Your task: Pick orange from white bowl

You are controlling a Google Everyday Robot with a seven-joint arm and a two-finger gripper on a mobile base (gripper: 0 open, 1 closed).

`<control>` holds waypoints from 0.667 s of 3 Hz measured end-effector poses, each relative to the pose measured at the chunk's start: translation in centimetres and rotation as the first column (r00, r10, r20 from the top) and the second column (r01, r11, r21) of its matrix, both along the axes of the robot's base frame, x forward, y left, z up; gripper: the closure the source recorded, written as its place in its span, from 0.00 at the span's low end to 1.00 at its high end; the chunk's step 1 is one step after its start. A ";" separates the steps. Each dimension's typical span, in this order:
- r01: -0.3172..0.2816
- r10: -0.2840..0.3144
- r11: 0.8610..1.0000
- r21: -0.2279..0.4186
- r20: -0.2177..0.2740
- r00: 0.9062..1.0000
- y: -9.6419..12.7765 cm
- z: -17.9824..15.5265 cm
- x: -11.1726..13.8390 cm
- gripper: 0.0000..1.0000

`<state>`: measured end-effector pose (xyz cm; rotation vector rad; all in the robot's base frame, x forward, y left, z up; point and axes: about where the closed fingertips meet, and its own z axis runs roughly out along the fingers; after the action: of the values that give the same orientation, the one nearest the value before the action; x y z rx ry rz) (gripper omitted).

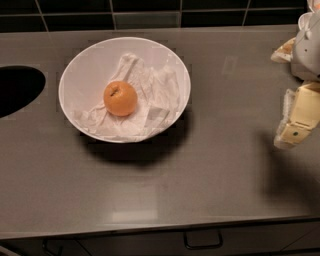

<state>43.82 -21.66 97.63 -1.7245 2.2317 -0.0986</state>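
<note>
The orange (120, 98) lies in the white bowl (85, 60), left of its centre, on crumpled white paper (150, 100). Its dark stem dimple faces up. The bowl stands on the grey counter, left of the middle. My gripper (281, 98) is at the far right edge of the view, well to the right of the bowl and above the counter. Its two cream fingers (297, 117) stand apart, open and empty. Part of the gripper is cut off by the frame edge.
A dark round sink opening (15, 90) is cut into the counter (225, 165) at the far left. A dark tiled wall (150, 12) runs along the back. The counter's front edge and a drawer handle (202, 241) are at the bottom.
</note>
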 end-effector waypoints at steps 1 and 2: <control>0.000 0.000 1.000 0.000 0.000 1.000 0.0 0.0 0.0 0.00; -0.043 0.044 0.999 -0.008 0.060 0.997 1.1 2.4 1.0 0.00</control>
<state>44.77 -20.51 99.99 -1.7490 2.1526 -0.1460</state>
